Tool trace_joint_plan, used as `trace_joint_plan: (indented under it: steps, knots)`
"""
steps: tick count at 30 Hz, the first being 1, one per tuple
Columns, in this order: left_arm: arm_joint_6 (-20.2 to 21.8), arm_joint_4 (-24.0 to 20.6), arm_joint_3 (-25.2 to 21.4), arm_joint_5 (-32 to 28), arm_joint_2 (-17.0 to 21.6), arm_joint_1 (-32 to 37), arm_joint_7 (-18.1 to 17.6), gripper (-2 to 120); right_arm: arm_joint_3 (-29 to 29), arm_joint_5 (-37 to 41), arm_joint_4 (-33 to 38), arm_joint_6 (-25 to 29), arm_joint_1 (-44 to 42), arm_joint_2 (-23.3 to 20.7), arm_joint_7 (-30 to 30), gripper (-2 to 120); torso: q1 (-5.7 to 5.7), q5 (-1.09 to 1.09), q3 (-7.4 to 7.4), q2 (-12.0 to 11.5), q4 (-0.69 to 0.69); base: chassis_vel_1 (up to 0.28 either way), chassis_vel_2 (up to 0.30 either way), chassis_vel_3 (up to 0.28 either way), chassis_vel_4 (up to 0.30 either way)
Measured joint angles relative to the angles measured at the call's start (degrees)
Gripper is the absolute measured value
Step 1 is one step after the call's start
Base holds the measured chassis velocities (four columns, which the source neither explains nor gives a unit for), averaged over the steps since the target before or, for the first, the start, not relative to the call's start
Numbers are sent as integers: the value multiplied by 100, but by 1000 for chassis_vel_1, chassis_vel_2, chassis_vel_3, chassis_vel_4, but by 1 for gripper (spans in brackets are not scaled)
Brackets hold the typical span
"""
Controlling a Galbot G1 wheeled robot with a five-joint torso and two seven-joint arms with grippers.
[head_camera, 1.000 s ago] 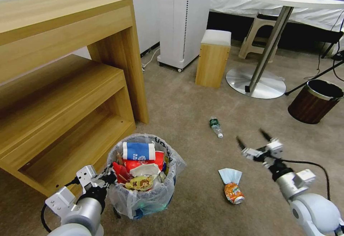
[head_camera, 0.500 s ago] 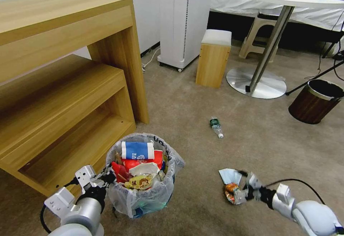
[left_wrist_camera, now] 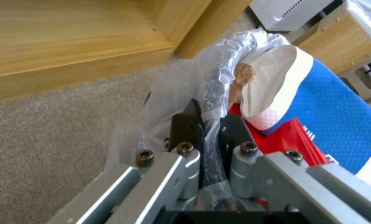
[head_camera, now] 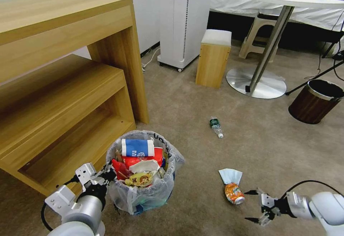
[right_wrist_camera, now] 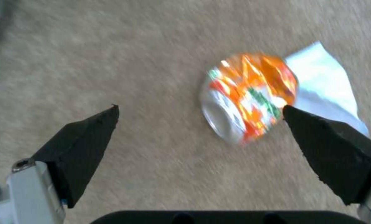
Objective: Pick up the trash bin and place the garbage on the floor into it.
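Step in hand, by judgement: taking the crushed orange can point(head_camera: 234, 193) off the floor point(head_camera: 200, 96) with the right gripper point(head_camera: 252, 206).

- Right gripper: spread wide and grasping nothing, low over the carpet just beside the can, at about 4 o'clock of it in the head view. In the right wrist view, one fingertip close by the can's side and the other well apart over bare carpet, so off-centre.
- Can: lying on its side at about 3 o'clock of the trash bin point(head_camera: 143, 200), with a pale blue paper point(head_camera: 230, 175) touching its 12 o'clock end.
- Left gripper point(left_wrist_camera: 210, 121): clenched on the bag-lined rim of the trash bin at its 9 o'clock edge, plastic pinched between the jaws. Bin already heaped with a blue-white carton point(head_camera: 138, 147) and red packets.
- Small plastic bottle point(head_camera: 216, 127): on the carpet, well apart, at about 11 o'clock of the can.

To do it well:
- Shift sideways first, until the can sits midway between the fingertips.
- Go low enough to close across the can's body rather than over its top; crushed metal likely slick and uneven, so prone to squirting out under a shallow pinch.
- Close across the narrow width, clear of the paper, or else take both together on purpose.
- Hold the left grip firm on the rim; thin plastic may slip or tear under a jerk.
- Aim the drop at the bin's lower side; a full heap may shed a can set on top.
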Motion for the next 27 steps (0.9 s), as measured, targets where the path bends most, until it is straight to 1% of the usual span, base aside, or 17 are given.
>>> trace_joint_plan:
  steps: [5, 7, 10, 17, 19, 20, 21, 22, 24, 25, 27]
  knots:
    - [-12, 0, 34, 14, -17, -6, 2, 3, -14, -345, -545, 209, 471, 164, -67, 100, 0, 0, 0, 0, 1, 0, 0, 0, 0]
    - [-12, 0, 36, 16, -19, -7, 2, 3, -18, -354, -572, 216, 492, 171, -65, 100, 0, 0, 0, 0, 1, 0, 0, 0, 0]
    - [-13, 0, 74, 70, -33, -19, 2, 3, -138, -405, -1101, 273, 879, 370, 176, 100, 0, -1, 0, 0, 1, 0, 0, 0, 0]
    - [-10, 0, 43, 85, -27, -38, 1, 3, -250, -509, -1389, 296, 1121, 574, 251, 99, 0, -1, 0, 0, 1, 0, 0, 0, 0]
    - [-7, 0, 37, 86, -26, -56, 1, 3, -300, -560, -1516, 296, 1241, 664, 279, 91, 0, -1, 0, 0, 1, 0, 0, 0, 0]
    - [-7, 0, 37, 86, -26, -56, 1, 3, -300, -560, -1516, 296, 1241, 664, 279, 91, 0, -1, 0, 0, 1, 0, 0, 0, 0]
    - [-7, 0, 33, 86, -26, -59, 0, 3, -312, -591, -1566, 296, 1273, 711, 282, 85, 0, 0, 0, 0, 1, 0, 0, 0, 0]
    - [-6, 0, 29, 86, -25, -59, -1, 3, -317, -602, -1580, 296, 1279, 726, 283, 82, 0, 0, 0, 0, 1, 0, 0, 0, 0]
    - [-6, 0, 25, 86, -23, -58, -1, 3, -319, -613, -1588, 296, 1282, 736, 283, 80, 0, 0, 0, 0, 1, 0, 0, 0, 0]
    - [-5, 0, 9, 87, -8, -58, -3, 3, -325, -660, -1599, 308, 1277, 761, 282, 71, 0, -1, 0, 0, 0, 0, 0, 0, 0]
    - [-4, 0, 8, 87, -3, -57, -3, 3, -325, -708, -1599, 325, 1255, 774, 275, 63, 0, -1, 0, 0, 0, 0, 0, 0, 0]
